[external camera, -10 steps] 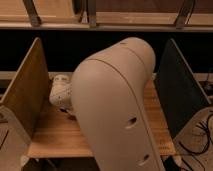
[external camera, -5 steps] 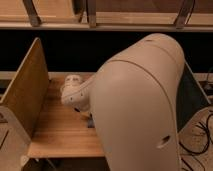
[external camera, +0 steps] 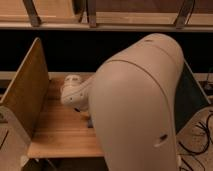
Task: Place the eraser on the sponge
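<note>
At far left, a wooden side panel (external camera: pixel 25 95) is standing upright along the edge of the wooden counter (external camera: pixel 55 131). Just right of it, the arm's rounded white wrist (external camera: pixel 74 90) is hanging low over the counter. The gripper (external camera: pixel 86 116) is peeking out dark beneath the wrist, close to the surface; it's shut, but can't tell whether it's holding anything. The big white arm shell (external camera: pixel 140 110) is filling centre and right and hiding that stretch of counter, so can't tell where the eraser or the sponge is sitting. A dark panel (external camera: pixel 192 97) is showing at the right edge, with cables (external camera: pixel 200 137) lying on the floor beyond.
</note>
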You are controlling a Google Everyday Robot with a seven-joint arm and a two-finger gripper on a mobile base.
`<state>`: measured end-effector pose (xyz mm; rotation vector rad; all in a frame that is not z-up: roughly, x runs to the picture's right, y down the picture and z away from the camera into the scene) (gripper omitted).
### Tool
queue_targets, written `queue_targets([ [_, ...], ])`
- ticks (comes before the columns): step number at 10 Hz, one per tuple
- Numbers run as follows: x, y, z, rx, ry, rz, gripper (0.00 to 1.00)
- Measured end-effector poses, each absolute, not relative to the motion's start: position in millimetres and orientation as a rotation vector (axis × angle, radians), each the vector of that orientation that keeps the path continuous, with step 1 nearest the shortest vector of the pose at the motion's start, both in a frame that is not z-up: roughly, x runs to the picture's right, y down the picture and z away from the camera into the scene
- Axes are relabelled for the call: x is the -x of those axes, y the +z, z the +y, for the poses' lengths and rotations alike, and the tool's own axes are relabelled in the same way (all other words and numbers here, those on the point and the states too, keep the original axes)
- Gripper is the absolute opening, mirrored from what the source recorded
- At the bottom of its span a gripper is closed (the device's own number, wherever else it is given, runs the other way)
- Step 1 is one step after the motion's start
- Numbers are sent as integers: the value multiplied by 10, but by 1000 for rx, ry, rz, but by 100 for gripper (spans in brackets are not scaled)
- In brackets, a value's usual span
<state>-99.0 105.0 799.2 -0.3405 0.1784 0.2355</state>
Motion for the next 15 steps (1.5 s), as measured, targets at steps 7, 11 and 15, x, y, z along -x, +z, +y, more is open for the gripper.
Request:
queue_targets([
  [7, 876, 8152, 1386, 424, 201, 234, 0],
  [11, 602, 8217, 1388, 431, 243, 282, 1],
  [15, 613, 8217, 1390, 431, 241, 281, 38],
])
